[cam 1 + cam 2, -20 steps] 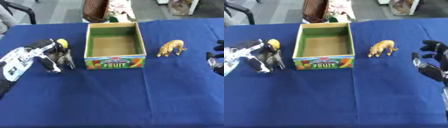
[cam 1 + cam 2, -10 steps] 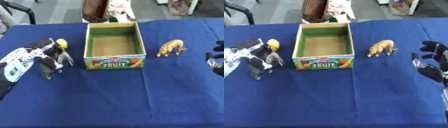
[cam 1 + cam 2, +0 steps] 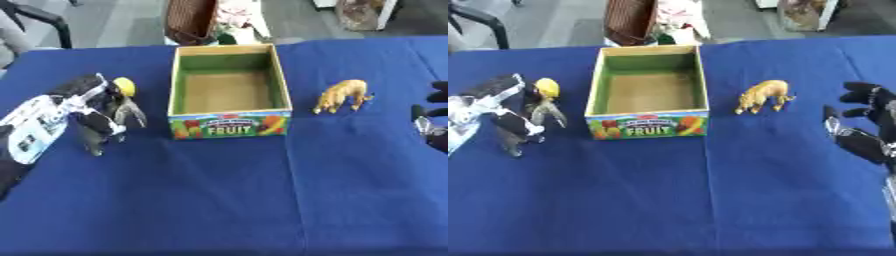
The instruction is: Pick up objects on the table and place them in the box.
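A cardboard box (image 3: 229, 126) with a "FRUIT" label on its front wall stands open at the table's middle; nothing shows inside it. Just left of the box, my left hand (image 3: 87, 111) has its fingers curled downward, closing on a grey toy, and something yellow shows at the top of the hand. To the right of the box a golden toy animal (image 3: 343, 95) stands on the blue cloth. My right hand (image 3: 861, 131) rests at the right edge, fingers relaxed and holding nothing, apart from the toy animal.
A blue cloth (image 3: 227, 200) covers the table, with wide bare room in front of the box. Beyond the far edge stand a brown basket (image 3: 189, 20) and other clutter, and a chair (image 3: 35, 20) at the far left.
My left hand's fingers have closed and risen slightly, while the yellow object stays almost where it was. The right hand, box and toy animal have not moved.
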`<control>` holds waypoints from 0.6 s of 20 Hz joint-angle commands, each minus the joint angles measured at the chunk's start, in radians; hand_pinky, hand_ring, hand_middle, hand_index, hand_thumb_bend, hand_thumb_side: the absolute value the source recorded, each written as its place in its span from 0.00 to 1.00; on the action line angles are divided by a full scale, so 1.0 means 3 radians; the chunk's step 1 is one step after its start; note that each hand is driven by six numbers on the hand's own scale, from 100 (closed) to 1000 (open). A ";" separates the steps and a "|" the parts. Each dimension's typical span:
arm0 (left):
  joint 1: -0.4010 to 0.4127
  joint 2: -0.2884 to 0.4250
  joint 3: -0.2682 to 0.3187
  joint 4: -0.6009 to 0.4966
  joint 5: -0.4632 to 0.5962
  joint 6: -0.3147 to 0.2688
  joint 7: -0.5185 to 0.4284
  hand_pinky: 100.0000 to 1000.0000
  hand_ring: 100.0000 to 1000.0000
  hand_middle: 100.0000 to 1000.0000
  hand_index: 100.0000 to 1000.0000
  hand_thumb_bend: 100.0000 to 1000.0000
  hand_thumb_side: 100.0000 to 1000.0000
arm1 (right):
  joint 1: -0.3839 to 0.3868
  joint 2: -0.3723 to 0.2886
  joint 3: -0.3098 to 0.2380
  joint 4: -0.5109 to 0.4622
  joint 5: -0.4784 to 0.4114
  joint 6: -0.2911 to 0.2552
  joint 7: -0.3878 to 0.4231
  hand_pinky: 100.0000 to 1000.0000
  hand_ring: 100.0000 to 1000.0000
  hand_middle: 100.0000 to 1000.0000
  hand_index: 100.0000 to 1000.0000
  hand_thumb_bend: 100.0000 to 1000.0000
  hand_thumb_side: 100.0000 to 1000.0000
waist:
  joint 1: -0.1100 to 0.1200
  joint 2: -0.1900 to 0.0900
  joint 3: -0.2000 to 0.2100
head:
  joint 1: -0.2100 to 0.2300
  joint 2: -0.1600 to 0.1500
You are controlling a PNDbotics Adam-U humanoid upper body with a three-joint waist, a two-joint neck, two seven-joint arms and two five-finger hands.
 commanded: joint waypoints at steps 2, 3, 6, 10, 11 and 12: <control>-0.0048 0.0220 0.0109 -0.0165 0.0023 0.0007 -0.0036 0.22 0.00 0.00 0.25 0.16 0.13 | -0.0044 -0.0055 -0.0025 -0.0028 0.0009 -0.0010 0.0000 0.58 0.71 0.55 0.75 0.17 0.00 | -0.0006 -0.0056 0.0008 | -0.0012 0.0014; -0.0057 0.0247 0.0119 -0.0198 0.0022 0.0006 -0.0045 0.23 0.00 0.00 0.25 0.16 0.13 | -0.0044 -0.0055 -0.0025 -0.0028 0.0009 -0.0011 0.0000 0.58 0.71 0.55 0.75 0.17 0.00 | -0.0005 -0.0059 0.0010 | -0.0014 0.0014; -0.0095 0.0325 0.0138 -0.0286 0.0003 -0.0005 -0.0093 0.24 0.00 0.00 0.25 0.17 0.13 | -0.0044 -0.0057 -0.0023 -0.0026 0.0012 -0.0011 0.0002 0.58 0.71 0.55 0.75 0.17 0.00 | -0.0003 -0.0068 0.0012 | -0.0018 0.0011; -0.0147 0.0382 0.0155 -0.0359 -0.0034 -0.0020 -0.0148 0.24 0.00 0.00 0.25 0.17 0.13 | -0.0037 -0.0061 -0.0024 -0.0022 0.0015 -0.0012 0.0001 0.58 0.71 0.55 0.75 0.17 0.00 | 0.0002 -0.0078 0.0014 | -0.0023 0.0011; -0.0150 0.0384 0.0157 -0.0365 -0.0037 -0.0019 -0.0154 0.24 0.00 0.00 0.25 0.17 0.13 | -0.0036 -0.0062 -0.0024 -0.0022 0.0015 -0.0012 0.0001 0.58 0.71 0.55 0.75 0.17 0.00 | 0.0002 -0.0078 0.0014 | -0.0024 0.0011; -0.0151 0.0386 0.0158 -0.0369 -0.0039 -0.0019 -0.0157 0.24 0.00 0.00 0.25 0.17 0.13 | -0.0036 -0.0062 -0.0024 -0.0022 0.0015 -0.0012 0.0001 0.58 0.71 0.55 0.75 0.17 0.00 | 0.0002 -0.0078 0.0014 | -0.0024 0.0011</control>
